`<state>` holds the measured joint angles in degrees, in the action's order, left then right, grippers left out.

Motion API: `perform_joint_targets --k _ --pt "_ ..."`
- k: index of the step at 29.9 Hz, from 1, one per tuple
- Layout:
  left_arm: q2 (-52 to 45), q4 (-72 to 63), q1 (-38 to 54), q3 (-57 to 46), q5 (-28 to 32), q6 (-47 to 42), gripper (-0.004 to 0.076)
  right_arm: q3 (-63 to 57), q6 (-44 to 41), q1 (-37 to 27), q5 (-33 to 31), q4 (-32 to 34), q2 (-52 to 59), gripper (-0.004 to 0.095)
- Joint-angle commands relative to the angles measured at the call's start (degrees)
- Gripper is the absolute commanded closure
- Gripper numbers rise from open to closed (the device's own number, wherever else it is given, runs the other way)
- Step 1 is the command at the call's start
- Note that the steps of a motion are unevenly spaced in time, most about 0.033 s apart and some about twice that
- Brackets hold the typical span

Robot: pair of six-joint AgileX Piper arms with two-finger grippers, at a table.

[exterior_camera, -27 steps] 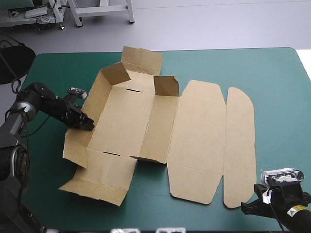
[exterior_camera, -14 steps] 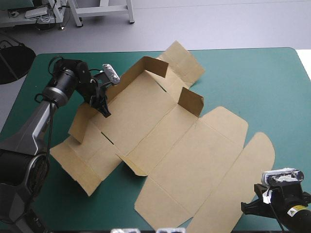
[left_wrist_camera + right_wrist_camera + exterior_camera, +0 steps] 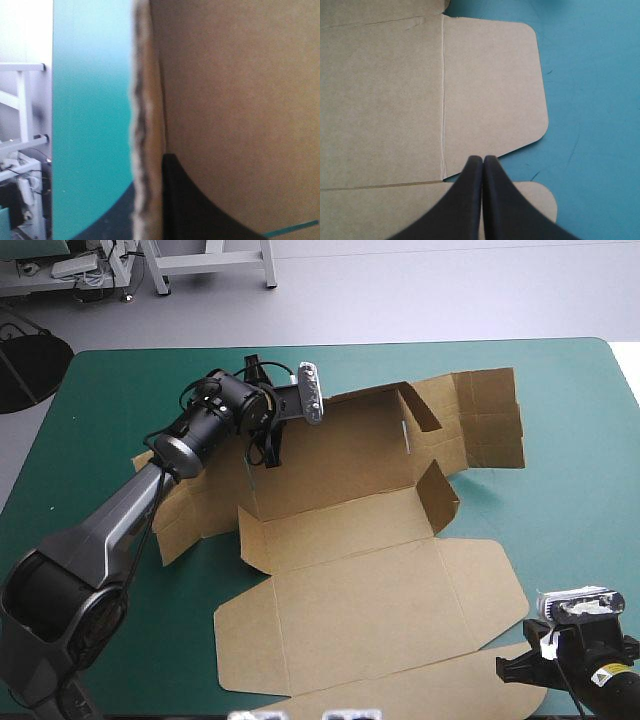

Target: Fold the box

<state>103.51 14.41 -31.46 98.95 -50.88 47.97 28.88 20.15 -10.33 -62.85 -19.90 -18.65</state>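
Observation:
The brown box (image 3: 340,490) lies as a partly raised sheet across the middle of the table. Its far and side walls stand up, and its lid panel (image 3: 370,610) lies flat toward the near edge. My left gripper (image 3: 263,457) is shut on the box's upright far wall, left of its middle. In the left wrist view the board's edge (image 3: 146,125) runs between my fingers, with one black finger (image 3: 200,210) against the inner face. My right gripper (image 3: 483,160) is shut with nothing in it. It hovers at the near right over a rounded lid flap (image 3: 490,90).
Teal-green cover (image 3: 570,410) shows to the right of and beyond the box. A loose end flap (image 3: 490,420) lies flat toward the far right. The lid's tuck flap (image 3: 330,705) reaches the table's near edge, close to my right arm (image 3: 580,660).
My left gripper has swung from the table's left side toward the far middle, turning the box clockwise so its lid now points to the near edge. The right arm has not moved.

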Motion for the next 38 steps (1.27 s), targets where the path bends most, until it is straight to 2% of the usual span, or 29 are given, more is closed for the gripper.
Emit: perform_joint_targets --k 1,5,10,15,18,21,26,30,38 --pt "-2.72 6.07 -3.40 2.04 4.66 -0.47 0.0733 1.47 0.61 -0.01 2.52 -0.95 -0.50 0.0921" --pt "-2.82 9.66 -6.76 2.04 4.55 -2.72 0.0733 1.47 0.61 -0.01 2.74 -0.95 -0.50 0.0921" --pt "-3.73 19.56 -11.65 2.04 3.23 -11.91 0.0733 1.47 0.61 -0.01 2.87 -0.95 -0.50 0.0921" --pt "-5.83 28.48 -17.15 2.04 2.75 -25.57 0.0733 1.47 0.61 -0.01 2.87 -0.95 -0.50 0.0921" --pt "-7.65 28.92 -20.13 0.41 3.46 -27.06 0.0733 1.47 0.61 -0.01 2.87 -1.09 -0.50 0.0921" --pt "-9.55 33.43 -22.44 -3.52 4.47 -29.80 0.0733 1.47 0.61 -0.01 2.87 -1.18 -0.50 0.0921" --pt "-12.67 45.12 -24.71 -14.06 4.07 -43.51 0.0733 1.47 0.61 -0.01 2.87 -1.66 -0.50 0.0921" --pt "-15.69 49.62 -27.20 -21.87 2.77 -48.38 0.0733 1.47 0.19 -0.01 2.76 -3.63 -0.50 0.0921" --pt "-18.87 62.32 -30.85 -32.48 2.02 -64.95 0.0733 6.30 -1.17 -0.01 2.68 -4.77 -2.13 0.0921"
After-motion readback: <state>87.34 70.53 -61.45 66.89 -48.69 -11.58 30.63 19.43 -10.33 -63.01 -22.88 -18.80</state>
